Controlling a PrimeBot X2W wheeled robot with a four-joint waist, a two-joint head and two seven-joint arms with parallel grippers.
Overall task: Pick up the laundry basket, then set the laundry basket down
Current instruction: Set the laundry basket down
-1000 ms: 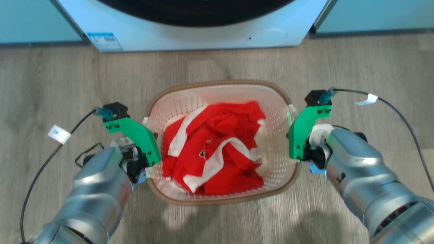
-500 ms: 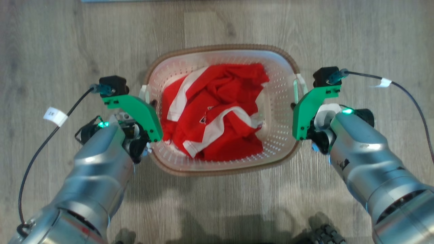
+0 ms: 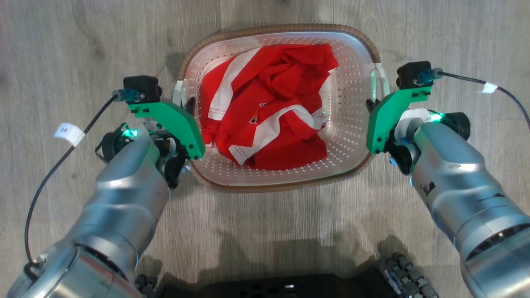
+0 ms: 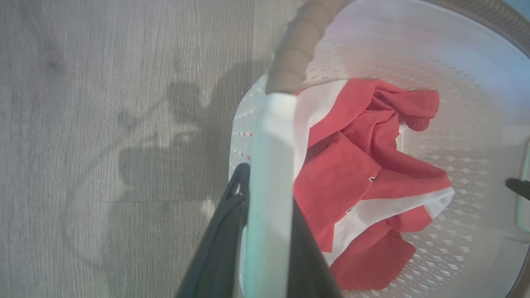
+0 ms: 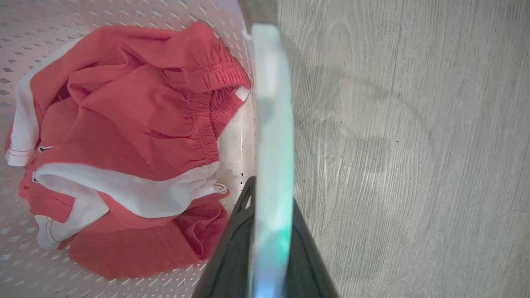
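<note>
Basket between the two arms, garment inside.

The laundry basket sits in the middle over the floor, with a crumpled garment lying in it, closer to its left wall than its right. The left gripper is at the basket's left handle and the right gripper at its right handle (fingers on either side of each handle). The robot's base lies nearer than the basket, apart from it.

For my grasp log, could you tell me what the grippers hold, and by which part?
The laundry basket: left gripper shut on its left handle, right gripper on its right handle.
</note>
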